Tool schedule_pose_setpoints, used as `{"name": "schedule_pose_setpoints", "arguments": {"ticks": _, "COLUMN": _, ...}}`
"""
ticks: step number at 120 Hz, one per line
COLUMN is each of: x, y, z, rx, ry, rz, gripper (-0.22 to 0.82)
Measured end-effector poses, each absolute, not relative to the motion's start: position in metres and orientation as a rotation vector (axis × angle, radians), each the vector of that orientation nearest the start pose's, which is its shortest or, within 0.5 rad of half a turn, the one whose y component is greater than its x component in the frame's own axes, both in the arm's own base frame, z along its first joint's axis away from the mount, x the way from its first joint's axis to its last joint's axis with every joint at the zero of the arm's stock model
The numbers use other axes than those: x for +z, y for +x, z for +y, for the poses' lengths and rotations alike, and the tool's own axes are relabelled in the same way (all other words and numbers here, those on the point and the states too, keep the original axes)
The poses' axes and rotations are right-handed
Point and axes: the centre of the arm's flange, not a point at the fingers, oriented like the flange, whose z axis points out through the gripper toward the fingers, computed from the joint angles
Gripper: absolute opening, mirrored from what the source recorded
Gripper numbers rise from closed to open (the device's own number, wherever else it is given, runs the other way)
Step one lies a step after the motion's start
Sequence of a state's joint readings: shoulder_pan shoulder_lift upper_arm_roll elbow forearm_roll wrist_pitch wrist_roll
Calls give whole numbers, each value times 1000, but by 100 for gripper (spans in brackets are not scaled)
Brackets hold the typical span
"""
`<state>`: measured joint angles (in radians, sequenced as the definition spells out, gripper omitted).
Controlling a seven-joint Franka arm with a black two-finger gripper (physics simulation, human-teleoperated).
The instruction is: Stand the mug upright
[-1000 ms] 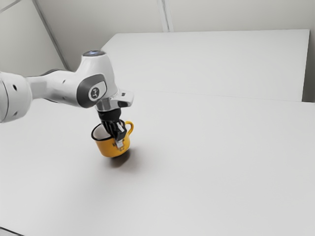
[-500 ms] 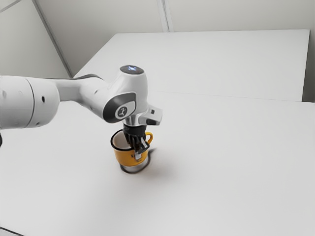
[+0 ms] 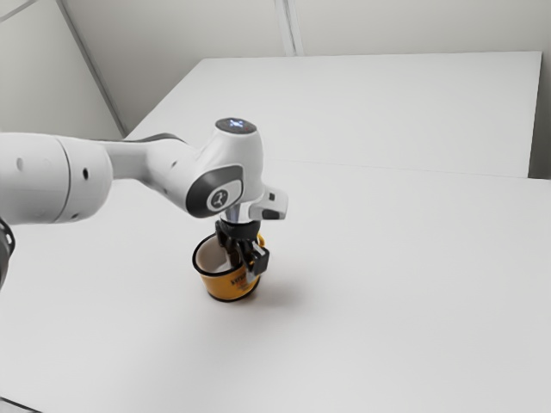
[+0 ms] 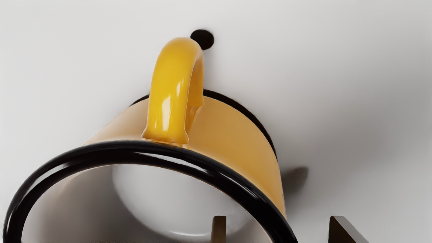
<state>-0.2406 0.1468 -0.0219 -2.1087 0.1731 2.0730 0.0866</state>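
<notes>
The yellow mug [image 3: 225,286] stands on its base on the table, its black-rimmed mouth facing up. My gripper [image 3: 244,265] is at the mug's wall on the exterior view's right side, open, and hides part of the rim and handle. In the wrist view the mug [image 4: 233,141] has its handle [image 4: 170,91] toward the top of the frame. There the gripper [image 4: 279,229] has one finger inside the mouth and the other outside the wall, with space showing between the wall and each finger.
The white table [image 3: 387,301] extends around the mug, with another white surface [image 3: 370,112] beyond it. A small black round spot [image 4: 202,39] lies near the handle's tip in the wrist view.
The mug and my hand moved toward the exterior view's right and nearer its bottom. The mug has since come down onto its base from a tilted hold, and my fingers have opened around its wall.
</notes>
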Motion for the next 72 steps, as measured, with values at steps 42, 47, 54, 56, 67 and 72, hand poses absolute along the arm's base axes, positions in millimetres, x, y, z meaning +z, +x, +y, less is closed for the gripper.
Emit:
{"name": "schedule_pose_setpoints", "arguments": {"ticks": 42, "x": 517, "y": 607, "z": -102, "rx": -141, "ry": -3057, "rz": 424, "gripper": 53}}
{"name": "schedule_pose_setpoints", "arguments": {"ticks": 47, "x": 542, "y": 613, "z": -91, "rx": -182, "ry": -3080, "rz": 393, "gripper": 54}}
{"name": "schedule_pose_setpoints", "arguments": {"ticks": 54, "x": 573, "y": 616, "z": -80, "rx": -229, "ry": -3099, "rz": 365, "gripper": 55}}
{"name": "schedule_pose_setpoints", "arguments": {"ticks": 56, "x": 580, "y": 615, "z": -77, "rx": -238, "ry": -3102, "rz": 360, "gripper": 55}}
{"name": "schedule_pose_setpoints", "arguments": {"ticks": 67, "x": 609, "y": 607, "z": -69, "rx": -228, "ry": -3114, "rz": 350, "gripper": 57}}
{"name": "schedule_pose_setpoints", "arguments": {"ticks": 72, "x": 616, "y": 604, "z": -69, "rx": -208, "ry": -3116, "rz": 356, "gripper": 57}}
